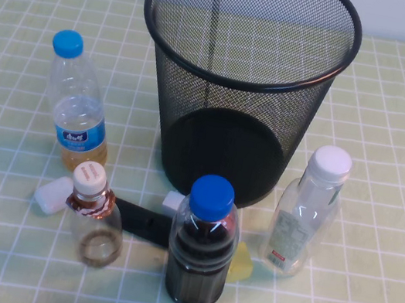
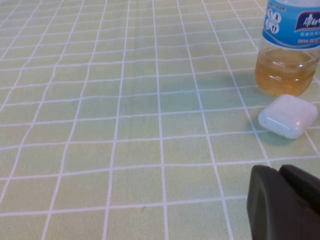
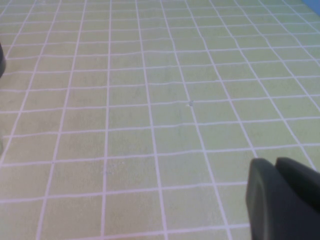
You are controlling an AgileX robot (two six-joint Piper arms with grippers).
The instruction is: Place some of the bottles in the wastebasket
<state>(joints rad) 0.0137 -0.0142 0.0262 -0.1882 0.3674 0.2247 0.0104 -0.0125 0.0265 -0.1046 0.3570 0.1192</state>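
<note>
The black wire-mesh wastebasket [image 1: 241, 88] stands upright at the back middle of the table. The small squat clear bottle [image 1: 97, 215], with a white cap and brown neck band, stands at the front left. The taller clear bottle [image 1: 305, 213], with a wide white cap and red-marked label, stands to the right of the wastebasket. Neither arm shows in the high view. My left gripper [image 2: 279, 171] is shut and empty, low over the cloth near a white case. My right gripper [image 3: 275, 163] is shut and empty over bare cloth.
A blue-capped bottle of dark liquid [image 1: 203, 246] stands at the front middle. A slim blue-capped bottle [image 1: 77, 106] stands at the left, and its base shows in the left wrist view [image 2: 286, 70]. A white case [image 1: 53, 194] [image 2: 288, 116], a black object [image 1: 144, 221] and a yellow piece [image 1: 242, 262] lie among the bottles.
</note>
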